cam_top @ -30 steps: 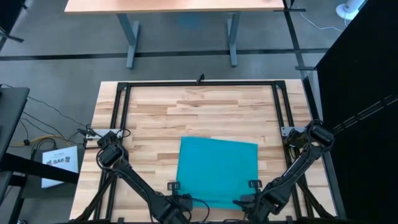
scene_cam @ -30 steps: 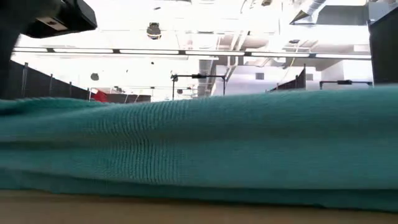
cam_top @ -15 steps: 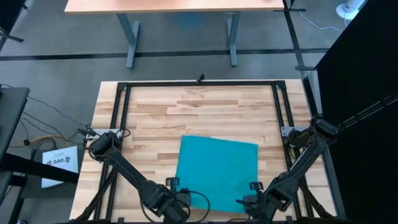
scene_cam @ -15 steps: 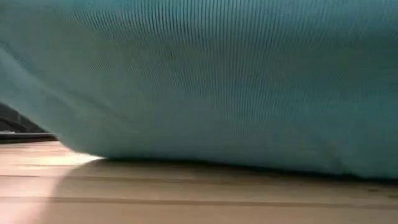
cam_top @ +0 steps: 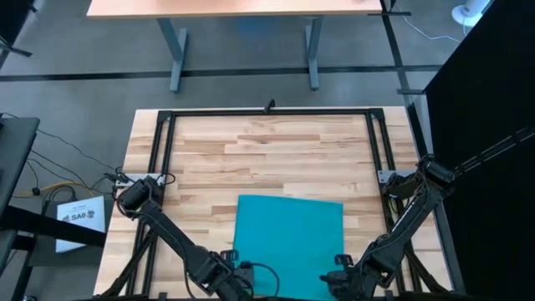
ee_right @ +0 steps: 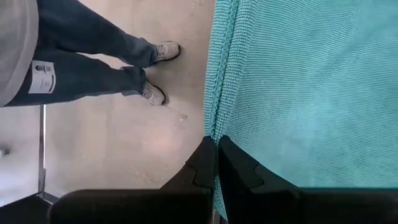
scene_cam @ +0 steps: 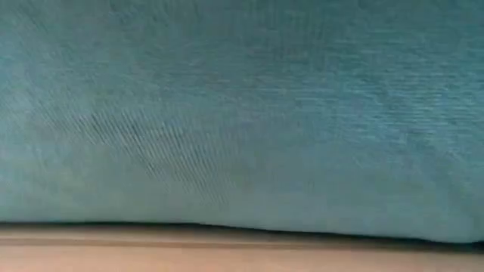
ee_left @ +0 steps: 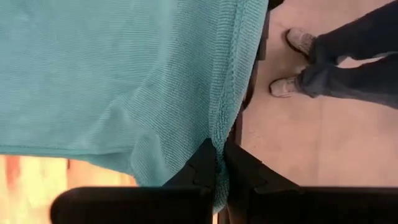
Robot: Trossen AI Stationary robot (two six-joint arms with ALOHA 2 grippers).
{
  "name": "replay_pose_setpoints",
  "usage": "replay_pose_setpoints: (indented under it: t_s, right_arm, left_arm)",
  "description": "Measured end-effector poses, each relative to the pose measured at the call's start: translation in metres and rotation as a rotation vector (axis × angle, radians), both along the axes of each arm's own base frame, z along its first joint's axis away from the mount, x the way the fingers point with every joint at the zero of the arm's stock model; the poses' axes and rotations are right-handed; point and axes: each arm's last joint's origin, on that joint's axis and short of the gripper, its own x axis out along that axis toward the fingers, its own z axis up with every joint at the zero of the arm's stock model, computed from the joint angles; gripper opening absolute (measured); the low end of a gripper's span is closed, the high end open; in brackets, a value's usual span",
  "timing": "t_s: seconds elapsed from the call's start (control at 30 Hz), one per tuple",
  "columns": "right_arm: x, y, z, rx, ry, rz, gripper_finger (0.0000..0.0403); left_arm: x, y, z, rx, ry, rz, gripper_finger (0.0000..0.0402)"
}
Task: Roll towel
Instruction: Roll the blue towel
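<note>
The teal towel (cam_top: 288,242) lies spread on the wooden table (cam_top: 209,159), and its near part reaches the table's near edge. It fills the low view (scene_cam: 242,113). My left gripper (cam_top: 238,276) is shut on the towel at its near left corner and also shows in the left wrist view (ee_left: 219,152). My right gripper (cam_top: 334,283) is shut on the towel near its near right corner and also shows in the right wrist view (ee_right: 216,144). My left gripper pinches the towel's hemmed near edge (ee_left: 222,127) at the left corner between its two fingers, slanting down from above. The cloth beside the fingers is puckered into folds and raised; the rest lies on the table. My right gripper pinches the towel's hemmed near edge (ee_right: 212,121) by the right corner between its two fingers, slanting down from above. The edge is raised over the table's near side; the rest lies flat on the table.
A black metal frame (cam_top: 267,113) runs around the tabletop. A person's legs and shoes stand on the floor just beyond the near edge, seen in the left wrist view (ee_left: 323,62) and the right wrist view (ee_right: 106,56). Bare wood lies beyond the towel's far edge.
Both grippers have gone toward the table's near edge, holding the towel's near edge. The whole towel has slid toward the near edge with them, and its far edge has come nearer. The cloth has risen in front of the low camera and now fills its view.
</note>
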Motion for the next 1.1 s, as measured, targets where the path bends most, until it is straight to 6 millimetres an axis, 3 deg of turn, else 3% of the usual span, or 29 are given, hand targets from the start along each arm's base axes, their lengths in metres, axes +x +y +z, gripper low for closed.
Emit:
replay_pose_setpoints:
  t_s: [0.3, 0.47, 0.57, 0.7, 0.93, 1.1]
  right_arm:
    - [0.005, -0.014, -0.001, -0.058, 0.035, -0.015, 0.0]
    - [0.008, -0.024, 0.012, -0.038, 0.014, -0.014, 0.0]
    - [0.006, -0.035, 0.009, -0.001, 0.016, -0.024, 0.0]
    - [-0.001, -0.053, -0.002, 0.061, 0.026, -0.083, 0.0]
    - [-0.007, -0.086, -0.001, 0.105, -0.011, -0.15, 0.0]
    - [-0.009, -0.099, -0.013, 0.146, -0.011, -0.156, 0.0]
  left_arm:
    - [-0.002, 0.009, 0.0, 0.063, 0.028, -0.031, 0.0002]
    - [-0.002, 0.019, 0.018, 0.049, -0.013, -0.048, 0.0002]
    - [-0.002, 0.031, 0.027, 0.039, -0.054, -0.048, 0.0001]
    - [-0.013, 0.054, 0.015, -0.032, -0.088, 0.004, 0.0001]
    - [-0.041, 0.095, 0.001, -0.204, -0.2, 0.11, 0.0001]
    - [-0.049, 0.109, -0.013, -0.296, -0.223, 0.112, 0.0001]
